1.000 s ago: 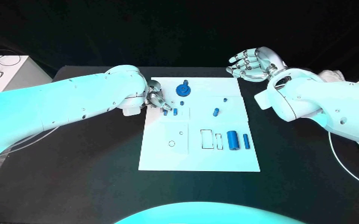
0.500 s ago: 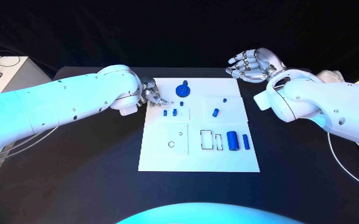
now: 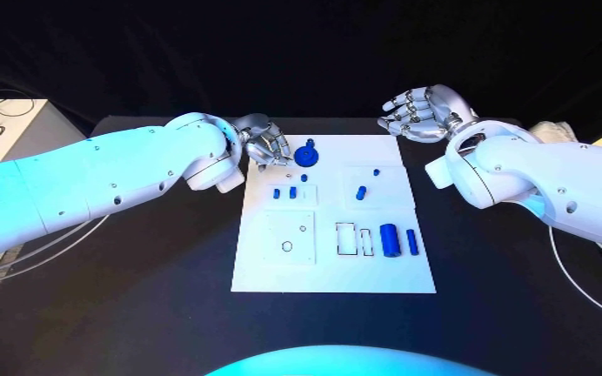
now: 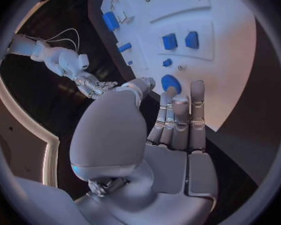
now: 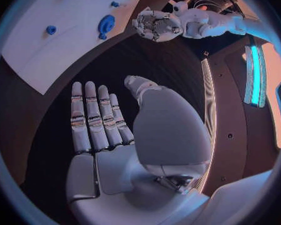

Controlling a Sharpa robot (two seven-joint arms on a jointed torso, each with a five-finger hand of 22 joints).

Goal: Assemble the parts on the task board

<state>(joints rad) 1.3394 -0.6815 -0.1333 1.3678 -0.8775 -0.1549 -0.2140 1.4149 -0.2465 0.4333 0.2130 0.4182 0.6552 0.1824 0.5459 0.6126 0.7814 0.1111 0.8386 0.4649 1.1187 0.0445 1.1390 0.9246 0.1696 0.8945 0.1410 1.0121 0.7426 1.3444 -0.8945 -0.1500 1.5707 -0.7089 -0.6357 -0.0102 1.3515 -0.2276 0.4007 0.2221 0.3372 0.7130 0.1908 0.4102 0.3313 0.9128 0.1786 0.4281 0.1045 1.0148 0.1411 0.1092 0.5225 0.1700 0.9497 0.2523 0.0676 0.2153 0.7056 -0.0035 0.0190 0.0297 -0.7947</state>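
My left hand (image 3: 264,144) hovers at the far left corner of the task board (image 3: 377,276), fingers extended side by side, holding nothing. My right hand (image 3: 423,112) is raised beyond the board's far right corner, fingers spread, empty. Blue parts (image 3: 391,238) lie on the board, a round one (image 3: 306,155) near my left fingers.

The left arm is reaching in from the left, its left hand (image 3: 264,144) hanging at the far left, fingers extended side by side and holding nothing. The right arm is bending in from the right, lifting the right hand (image 3: 424,110) at the far right, palm showing, fingers straight and apart, empty.
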